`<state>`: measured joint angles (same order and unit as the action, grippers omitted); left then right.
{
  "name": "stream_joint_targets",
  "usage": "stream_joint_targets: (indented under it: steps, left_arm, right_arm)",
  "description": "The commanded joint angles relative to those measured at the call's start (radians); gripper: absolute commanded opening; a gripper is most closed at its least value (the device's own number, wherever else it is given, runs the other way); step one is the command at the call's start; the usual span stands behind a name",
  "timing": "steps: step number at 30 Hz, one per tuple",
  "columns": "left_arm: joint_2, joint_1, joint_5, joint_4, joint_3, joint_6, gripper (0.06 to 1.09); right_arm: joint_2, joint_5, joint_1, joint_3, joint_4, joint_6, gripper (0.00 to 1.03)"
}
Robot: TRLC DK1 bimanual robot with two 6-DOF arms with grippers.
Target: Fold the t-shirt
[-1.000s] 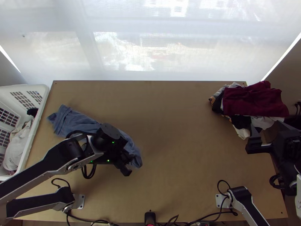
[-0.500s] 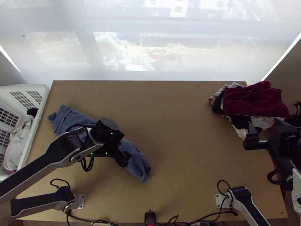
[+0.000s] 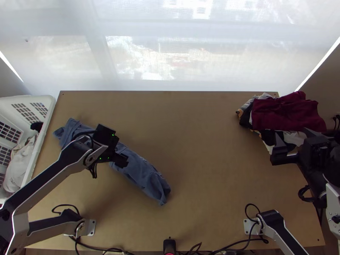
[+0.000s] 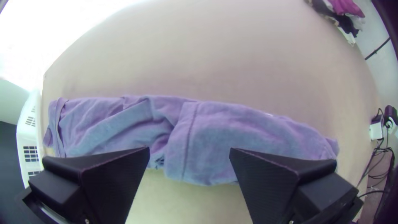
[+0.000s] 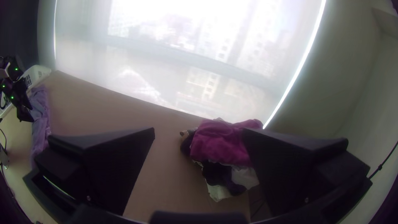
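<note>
Probably soft, light; better grasp t-shirt [image 3: 142,173] by end near lower centre; on left gripper [image 4: 190,150], right gripper [image 5: 199,130], fingers spread.

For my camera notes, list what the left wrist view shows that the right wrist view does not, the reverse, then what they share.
Left wrist view: the seam and small dark-speckled patch on the blue t-shirt.

Right wrist view: the right gripper, open; the bright strip beside the window blind.

Both: the blue t-shirt, left gripper, clothes pile with maroon garment, white basket.
</note>
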<state>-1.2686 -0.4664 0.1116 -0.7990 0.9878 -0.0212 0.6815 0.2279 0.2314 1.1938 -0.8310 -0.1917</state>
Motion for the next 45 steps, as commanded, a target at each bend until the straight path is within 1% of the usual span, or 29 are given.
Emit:
stream_joint_targets:
  steps: [1,3,4,5,8,10,14,15,18,24,28,32,37,45]
  left_arm:
    - [-0.083,0.046,0.060,0.047,-0.057,-0.003,0.85]
    - [-0.103,0.046,0.057,0.046,-0.061,-0.002,0.75]
    - [-0.114,0.045,0.053,0.044,-0.061,-0.002,0.68]
    - [-0.123,0.043,0.043,0.043,-0.061,-0.002,0.62]
    - [-0.156,0.038,0.003,0.041,-0.061,-0.002,0.48]
    - [-0.181,0.031,-0.007,0.041,-0.057,-0.002,0.40]
    - [-0.204,0.005,-0.035,0.037,-0.023,0.006,0.18]
    - [-0.202,-0.012,-0.041,0.026,-0.003,0.006,0.15]
    - [-0.204,-0.075,-0.086,-0.009,0.080,0.009,0.14]
    - [-0.276,-0.245,-0.089,-0.058,0.288,0.043,0.14]
    - [-0.311,-0.334,-0.089,-0.062,0.426,0.053,0.14]
    - [-0.354,-0.414,-0.092,-0.060,0.618,0.052,0.14]
    - [-0.436,-0.505,-0.142,-0.051,0.848,0.056,0.14]
    - [-0.586,-0.652,-0.144,-0.054,1.095,0.083,0.14]
  right_arm:
    - [0.003,-0.001,0.016,0.000,-0.002,0.000,0.98]
    - [0.000,-0.001,0.016,0.000,-0.003,0.001,0.98]
    - [-0.002,-0.001,0.014,0.000,-0.005,0.001,0.98]
    - [-0.003,-0.001,0.014,0.000,-0.005,0.001,0.98]
    - [-0.007,-0.001,0.014,-0.002,-0.008,0.001,0.98]
    - [-0.008,-0.001,0.014,0.000,-0.008,0.001,0.98]
    - [-0.008,-0.001,0.014,0.000,-0.010,0.001,0.98]
    - [-0.010,-0.001,0.013,0.000,-0.010,0.001,0.98]
    - [-0.010,-0.001,0.013,-0.007,-0.010,0.001,0.98]
    - [-0.005,-0.001,0.013,-0.011,-0.002,-0.002,0.98]
    - [-0.007,0.001,0.006,-0.008,-0.007,-0.003,0.98]
    - [-0.014,0.001,-0.010,-0.019,-0.008,-0.003,0.98]
    - [-0.022,-0.001,-0.023,-0.037,-0.007,0.000,0.98]
    - [-0.022,-0.001,-0.033,-0.051,0.000,-0.002,0.98]
